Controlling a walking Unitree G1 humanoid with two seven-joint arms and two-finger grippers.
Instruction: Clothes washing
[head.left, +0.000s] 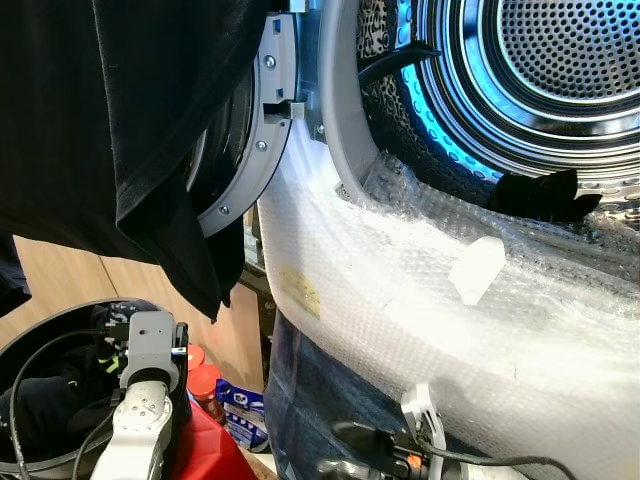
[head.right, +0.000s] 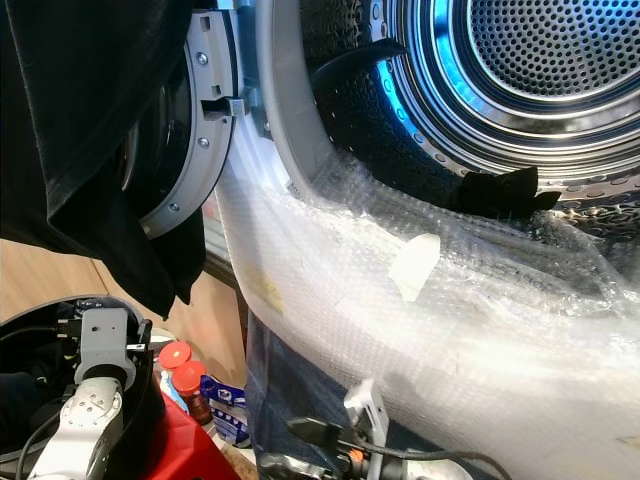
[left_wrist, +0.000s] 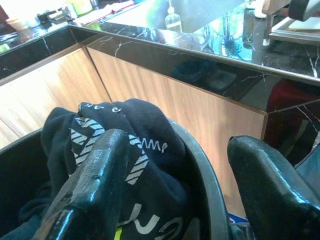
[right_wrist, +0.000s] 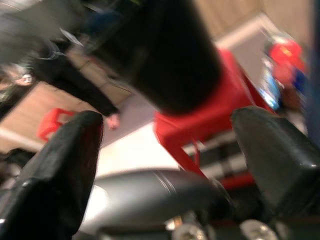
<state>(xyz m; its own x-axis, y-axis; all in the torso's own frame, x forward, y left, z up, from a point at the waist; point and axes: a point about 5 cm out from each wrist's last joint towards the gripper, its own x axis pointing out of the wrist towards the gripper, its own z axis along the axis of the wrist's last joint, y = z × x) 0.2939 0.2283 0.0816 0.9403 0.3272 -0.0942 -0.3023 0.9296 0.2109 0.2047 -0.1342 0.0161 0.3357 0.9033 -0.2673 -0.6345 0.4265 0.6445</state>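
The washing machine's drum (head.left: 560, 60) stands open at the upper right, lit blue, and a small black cloth (head.left: 540, 195) lies on its lower lip. A large black garment (head.left: 130, 120) hangs down in front of the open door (head.left: 255, 150). At the lower left, my left arm (head.left: 140, 400) reaches over a black basket (head.left: 20, 350). My left gripper (left_wrist: 180, 165) is open just above the dark printed clothes (left_wrist: 135, 150) in it. My right gripper (right_wrist: 165, 165) is low in front of the machine, open and empty, in a blurred view.
Bubble wrap (head.left: 420, 300) covers the machine's front below the opening. A red stool (head.left: 205, 450), two red-capped bottles (head.left: 200, 372) and a blue packet (head.left: 240, 405) sit beside the basket. Wooden cabinets (left_wrist: 150, 95) stand behind. A person's hand (right_wrist: 112, 120) shows, blurred.
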